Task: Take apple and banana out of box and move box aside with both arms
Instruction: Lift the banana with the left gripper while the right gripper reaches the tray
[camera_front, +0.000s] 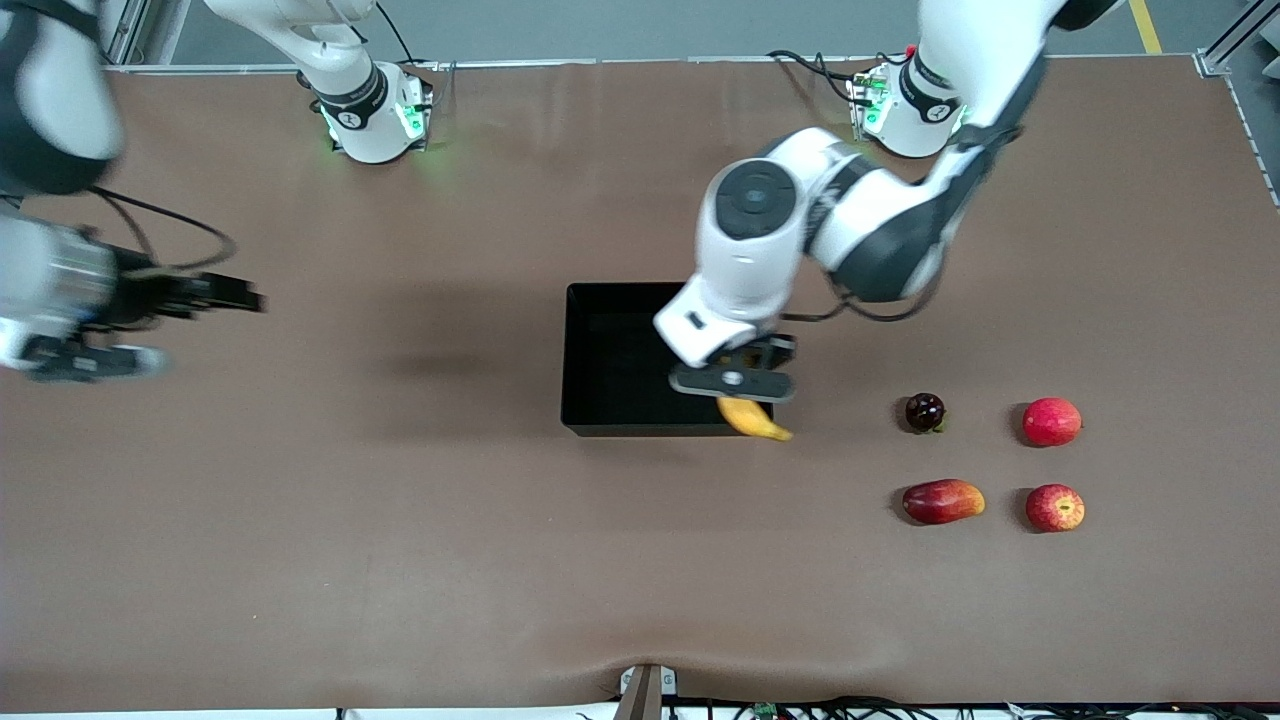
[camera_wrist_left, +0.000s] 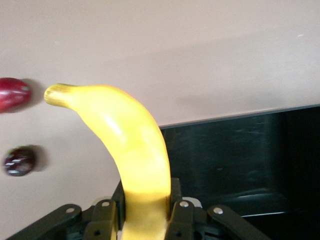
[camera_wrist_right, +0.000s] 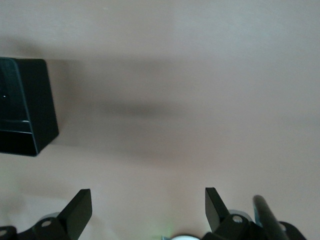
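- Front view: the left gripper is up in the air over the corner of the box that faces the left arm's end of the table. Its jaws are clamped on the banana. The banana's tip pokes out past the box wall. The box looks empty now.
- Four fruits sit on the table near the left arm's end: the apple, a red and yellow mango, a pink-red fruit and a small dark fruit. There is one banana, one box and two arms.
- The right gripper is moving fast over the right arm's end of the table, jaws apart, holding nothing.
- Left wrist view: the fingers squeeze the banana near one end, so most of it sticks out. I think it could tip or slip out if the arm goes fast. It could also bump the other fruits when it is put down.
- Right wrist view: the open fingers hang over bare table, with a corner of the box showing.
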